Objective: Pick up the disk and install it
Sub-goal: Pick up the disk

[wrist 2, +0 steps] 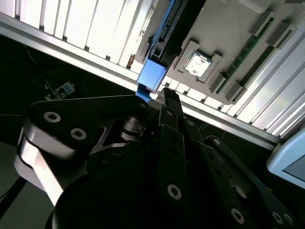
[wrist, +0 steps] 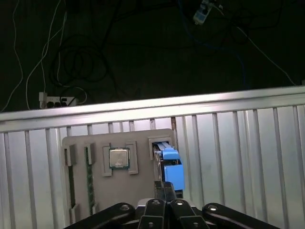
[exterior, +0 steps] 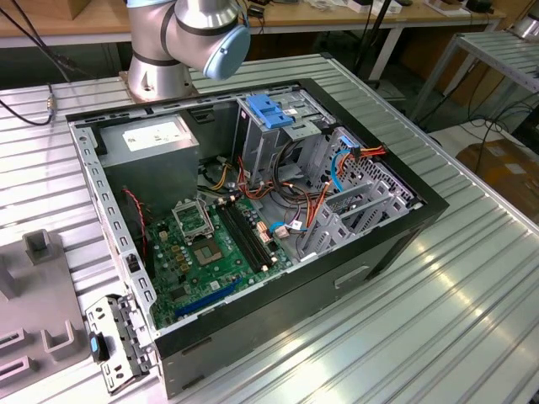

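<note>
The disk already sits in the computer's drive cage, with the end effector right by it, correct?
No: the first wrist view shows the disk standing in a slot of the grey holder tray, not the drive cage. The end effector is right by it.

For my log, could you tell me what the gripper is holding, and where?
It cannot be told: the gripper is at the blue rail of the disk.
</note>
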Controlling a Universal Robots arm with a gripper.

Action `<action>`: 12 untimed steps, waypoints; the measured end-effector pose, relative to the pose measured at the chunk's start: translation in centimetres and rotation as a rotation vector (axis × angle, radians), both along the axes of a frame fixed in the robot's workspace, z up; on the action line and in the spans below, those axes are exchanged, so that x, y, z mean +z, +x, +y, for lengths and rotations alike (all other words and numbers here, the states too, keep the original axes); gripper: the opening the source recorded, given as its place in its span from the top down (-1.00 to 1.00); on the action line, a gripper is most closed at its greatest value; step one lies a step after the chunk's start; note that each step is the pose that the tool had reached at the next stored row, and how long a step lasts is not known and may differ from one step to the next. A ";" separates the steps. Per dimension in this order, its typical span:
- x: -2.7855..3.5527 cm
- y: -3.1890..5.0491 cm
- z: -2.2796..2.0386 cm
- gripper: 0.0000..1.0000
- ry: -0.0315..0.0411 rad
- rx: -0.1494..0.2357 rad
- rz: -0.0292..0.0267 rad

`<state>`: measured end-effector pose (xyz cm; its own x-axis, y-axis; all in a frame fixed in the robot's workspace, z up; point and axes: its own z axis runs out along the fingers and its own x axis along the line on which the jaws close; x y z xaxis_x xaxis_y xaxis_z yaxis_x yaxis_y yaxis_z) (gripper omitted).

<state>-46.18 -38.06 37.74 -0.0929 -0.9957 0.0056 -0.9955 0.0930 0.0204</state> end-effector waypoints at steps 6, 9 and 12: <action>0.00 0.00 0.00 0.66 0.0000 0.001 0.0000; 0.00 0.00 0.00 0.29 0.0000 0.001 0.0000; 0.00 0.00 0.00 0.16 0.0000 0.001 0.0000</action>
<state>-46.18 -38.06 37.74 -0.0921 -0.9957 0.0056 -0.9955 0.0922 0.0204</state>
